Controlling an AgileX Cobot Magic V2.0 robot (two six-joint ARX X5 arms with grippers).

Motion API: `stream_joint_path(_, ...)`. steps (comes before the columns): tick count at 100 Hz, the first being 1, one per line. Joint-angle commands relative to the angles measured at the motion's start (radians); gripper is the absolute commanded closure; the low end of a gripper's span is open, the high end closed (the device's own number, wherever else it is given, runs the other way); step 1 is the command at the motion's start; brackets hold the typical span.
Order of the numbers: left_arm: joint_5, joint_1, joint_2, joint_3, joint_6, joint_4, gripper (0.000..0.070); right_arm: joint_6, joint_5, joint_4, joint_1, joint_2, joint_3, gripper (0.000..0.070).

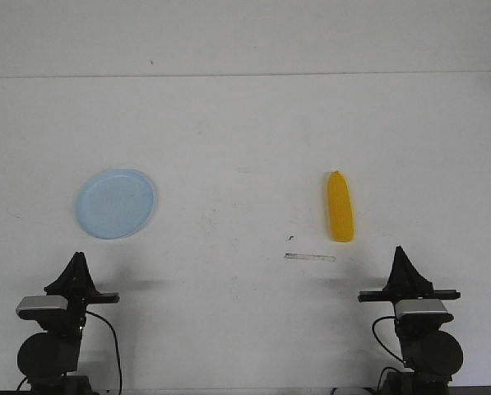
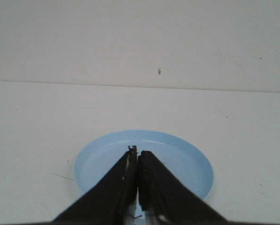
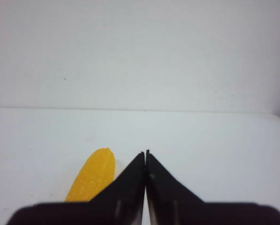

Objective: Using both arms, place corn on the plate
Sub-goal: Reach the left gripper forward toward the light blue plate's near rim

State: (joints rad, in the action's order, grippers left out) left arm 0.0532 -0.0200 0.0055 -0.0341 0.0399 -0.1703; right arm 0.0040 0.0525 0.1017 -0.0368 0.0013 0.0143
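Observation:
The yellow-orange corn [image 1: 340,206] lies flat on the white table, right of centre, long axis pointing away from me. It also shows in the right wrist view [image 3: 92,176], beside the fingers. The pale blue plate [image 1: 114,203] sits empty at the left and shows in the left wrist view [image 2: 186,159] just beyond the fingertips. My left gripper [image 1: 79,257] is shut and empty, near the front edge, short of the plate; its tips meet in the left wrist view [image 2: 137,151]. My right gripper [image 1: 400,249] is shut and empty, near and to the right of the corn; it also shows in the right wrist view [image 3: 145,152].
A short strip of tape [image 1: 310,257] and a small dark speck [image 1: 290,239] lie on the table between corn and front edge. The table's back edge [image 1: 245,76] meets a white wall.

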Motion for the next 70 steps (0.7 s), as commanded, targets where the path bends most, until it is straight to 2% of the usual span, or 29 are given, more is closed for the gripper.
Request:
stream_joint_path(1,-0.002,0.001,-0.002,0.021,-0.003,-0.014,0.0699,-0.001,0.0,0.01,-0.002,0.0,-0.002,0.0699)
stream_joint_path(28,0.01,0.001,-0.001,0.01,0.021,-0.018,0.0699,-0.001,0.0,0.01,-0.002,0.0,-0.002,0.0699)
stream_joint_path(48,0.032,0.001,0.009,-0.093,0.04,0.004,0.0699,-0.001,0.0,0.01,-0.002,0.0,-0.002,0.0699)
stream_joint_path(70,0.032,0.001,0.126,-0.319,0.04,0.184,0.0699,-0.001,0.0,0.01,-0.002,0.0,-0.002,0.0699)
